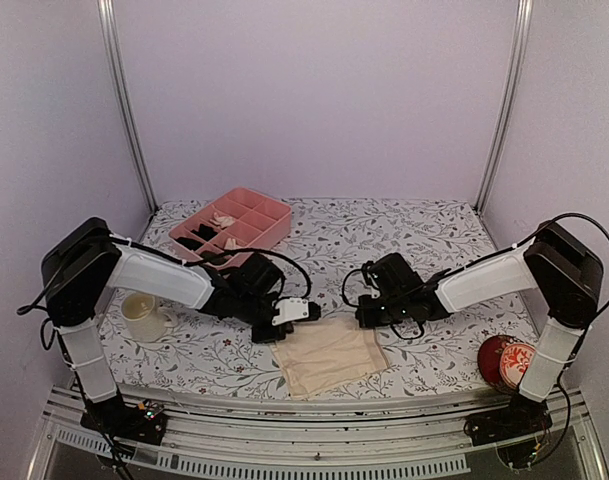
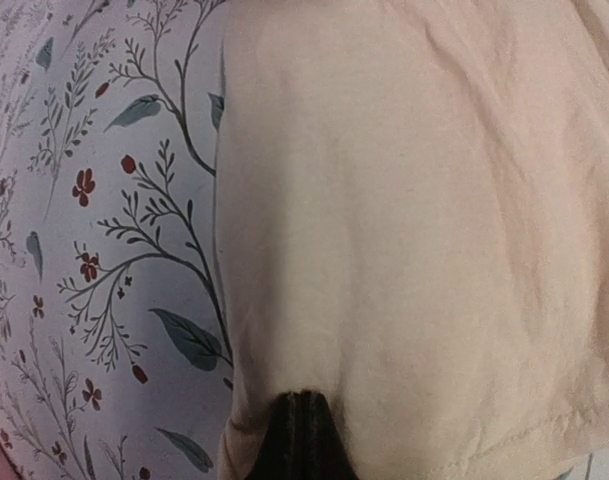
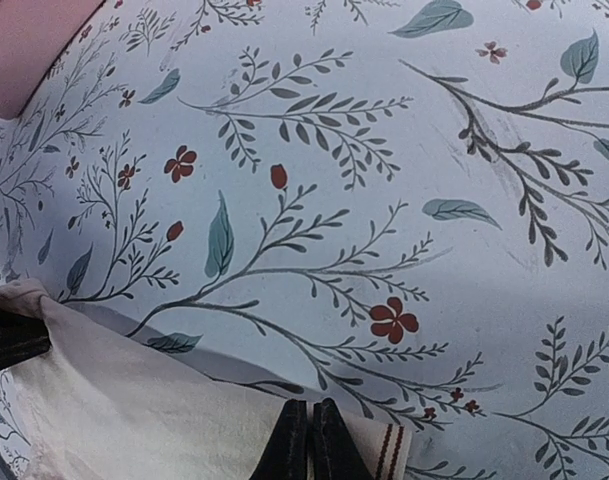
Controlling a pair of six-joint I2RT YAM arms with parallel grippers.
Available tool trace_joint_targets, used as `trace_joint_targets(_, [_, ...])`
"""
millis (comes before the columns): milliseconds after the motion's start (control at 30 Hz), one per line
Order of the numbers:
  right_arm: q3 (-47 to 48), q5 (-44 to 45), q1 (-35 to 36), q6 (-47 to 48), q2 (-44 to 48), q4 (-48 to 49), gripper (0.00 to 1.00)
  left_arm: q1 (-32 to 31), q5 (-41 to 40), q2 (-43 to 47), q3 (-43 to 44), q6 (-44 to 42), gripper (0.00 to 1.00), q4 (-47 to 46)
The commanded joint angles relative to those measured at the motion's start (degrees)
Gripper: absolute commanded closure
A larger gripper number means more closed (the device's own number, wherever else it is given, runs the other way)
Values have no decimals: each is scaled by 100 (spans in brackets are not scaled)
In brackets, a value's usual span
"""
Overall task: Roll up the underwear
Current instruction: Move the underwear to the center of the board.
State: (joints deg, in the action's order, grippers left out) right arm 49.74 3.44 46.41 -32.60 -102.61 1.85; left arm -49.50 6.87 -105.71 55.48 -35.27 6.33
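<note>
The pale peach-beige underwear (image 1: 329, 355) lies spread near the table's front edge. My left gripper (image 1: 287, 322) is shut on its far left corner. In the left wrist view the fabric (image 2: 414, 220) fills most of the frame and puckers around the closed fingertips (image 2: 304, 435). My right gripper (image 1: 372, 318) is shut on the far right corner. In the right wrist view the fabric edge (image 3: 134, 400) is lifted off the table, with a red-striped label (image 3: 389, 450) beside the closed fingertips (image 3: 312, 440). The olive-brown underwear is out of view.
A pink compartment tray (image 1: 269, 222) holding small black bundles and pale pieces stands at the back left. A cream mug (image 1: 144, 315) sits under the left arm. A red round object (image 1: 506, 362) lies at the front right by the right arm's base.
</note>
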Motion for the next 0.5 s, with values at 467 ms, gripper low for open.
trace_joint_targets(467, [140,-18,-1099,184,95,-747,96,-35,-1532,-1710,2299,-363,90,661])
